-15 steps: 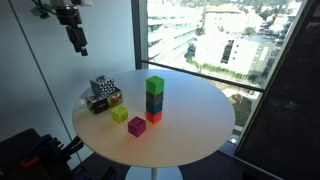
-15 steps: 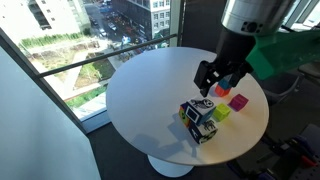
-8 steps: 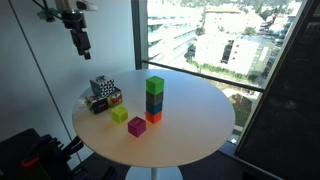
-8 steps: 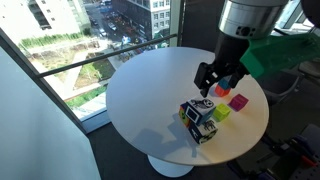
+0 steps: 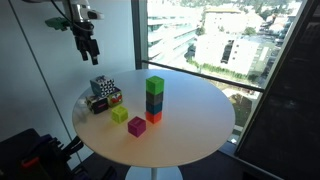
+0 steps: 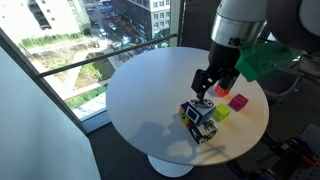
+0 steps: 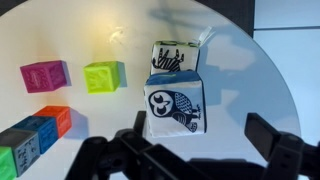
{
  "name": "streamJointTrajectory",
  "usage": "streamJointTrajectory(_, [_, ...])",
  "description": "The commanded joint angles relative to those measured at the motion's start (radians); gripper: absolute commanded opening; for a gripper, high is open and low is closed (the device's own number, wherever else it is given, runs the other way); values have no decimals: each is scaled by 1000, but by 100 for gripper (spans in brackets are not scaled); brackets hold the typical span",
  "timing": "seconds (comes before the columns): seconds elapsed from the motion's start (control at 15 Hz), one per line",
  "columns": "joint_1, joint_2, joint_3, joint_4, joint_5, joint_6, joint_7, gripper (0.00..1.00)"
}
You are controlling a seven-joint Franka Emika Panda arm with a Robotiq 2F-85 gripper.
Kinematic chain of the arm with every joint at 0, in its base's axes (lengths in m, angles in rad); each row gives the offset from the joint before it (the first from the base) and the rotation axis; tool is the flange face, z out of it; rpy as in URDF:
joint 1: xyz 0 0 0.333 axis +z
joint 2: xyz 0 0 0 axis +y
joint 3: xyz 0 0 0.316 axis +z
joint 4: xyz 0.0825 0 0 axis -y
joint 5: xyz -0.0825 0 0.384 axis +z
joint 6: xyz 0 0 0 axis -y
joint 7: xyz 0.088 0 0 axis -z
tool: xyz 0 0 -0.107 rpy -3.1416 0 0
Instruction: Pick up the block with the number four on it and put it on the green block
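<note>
Two black-and-white patterned cubes sit stacked near the table's edge: one with an owl face (image 7: 175,108) and one with a striped pattern (image 7: 175,57). Both show in both exterior views (image 5: 101,92) (image 6: 199,120). I cannot read a number four on any face. The green block (image 5: 155,86) tops a stack of four cubes, over a dark grey, a blue-teal and an orange one. It shows at the wrist view's lower left edge (image 7: 6,160). My gripper (image 7: 205,140) is open and empty, hovering above the owl cube (image 5: 88,45) (image 6: 205,88).
A yellow-green cube (image 5: 120,114) (image 7: 105,76) and a magenta cube (image 5: 137,126) (image 7: 45,75) lie on the round white table (image 5: 190,120), between the stack and the patterned cubes. The table's edge runs close beside the patterned cubes. Windows stand behind the table.
My gripper has moved down and sideways towards the patterned cubes. The cubes have not moved.
</note>
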Motion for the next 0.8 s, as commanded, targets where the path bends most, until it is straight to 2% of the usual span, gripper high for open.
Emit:
streamJointTrajectory(0.0, [17,48,-34,23,-4,50,-103,100])
streamJointTrajectory(0.33, [15,95,-57,29,-5,76,-194,100])
streamJointTrajectory(0.73, [18,139,-72,30,-11,82,-245,100])
